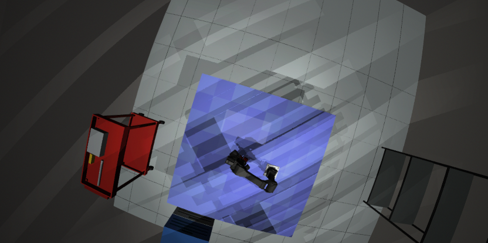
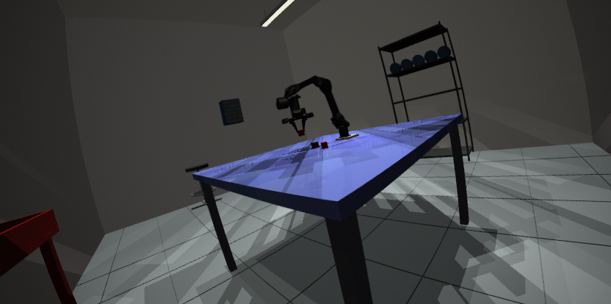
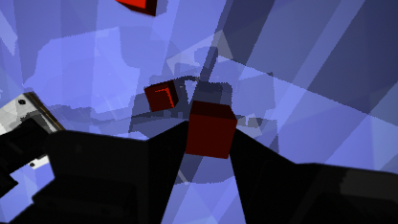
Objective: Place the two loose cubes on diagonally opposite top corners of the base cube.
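My gripper grasps one red cube, raised above the blue table; two others rest apart.

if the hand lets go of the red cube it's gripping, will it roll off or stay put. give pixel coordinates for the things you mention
The held cube (image 2: 301, 133) (image 3: 210, 135) has flat faces and crisp edges, so it probably won't roll once set down. It looks rigid, showing no bulge between the fingers. Released up here, above the table (image 2: 273, 182), it would likely drop and might tumble.
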Robot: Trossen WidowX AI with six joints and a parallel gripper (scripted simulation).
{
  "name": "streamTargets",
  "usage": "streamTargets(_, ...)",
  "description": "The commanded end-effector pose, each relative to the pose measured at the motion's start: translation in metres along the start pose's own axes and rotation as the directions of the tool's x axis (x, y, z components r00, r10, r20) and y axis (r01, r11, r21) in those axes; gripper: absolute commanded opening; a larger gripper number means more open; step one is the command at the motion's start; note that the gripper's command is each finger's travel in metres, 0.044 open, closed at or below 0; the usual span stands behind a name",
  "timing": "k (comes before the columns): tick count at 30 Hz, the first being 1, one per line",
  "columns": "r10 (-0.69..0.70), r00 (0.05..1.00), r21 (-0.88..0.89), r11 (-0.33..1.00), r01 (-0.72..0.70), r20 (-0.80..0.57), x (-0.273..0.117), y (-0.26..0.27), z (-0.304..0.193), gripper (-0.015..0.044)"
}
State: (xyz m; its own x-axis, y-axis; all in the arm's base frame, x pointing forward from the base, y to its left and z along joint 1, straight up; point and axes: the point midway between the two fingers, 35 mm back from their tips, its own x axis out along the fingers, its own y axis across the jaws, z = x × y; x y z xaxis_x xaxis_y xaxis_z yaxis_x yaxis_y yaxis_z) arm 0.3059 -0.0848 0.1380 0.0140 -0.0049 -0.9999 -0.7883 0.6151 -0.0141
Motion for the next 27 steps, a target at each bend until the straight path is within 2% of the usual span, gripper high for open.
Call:
streamTargets(1,-0.012,1.0,0.085,0.996,0.012,0.008,-0.001,0.009,0.012,0.0105)
streamTargets(27,-0.007,1.0,0.501,0.865,-0.001,0.014,0.015,0.064,0.07,0.0105)
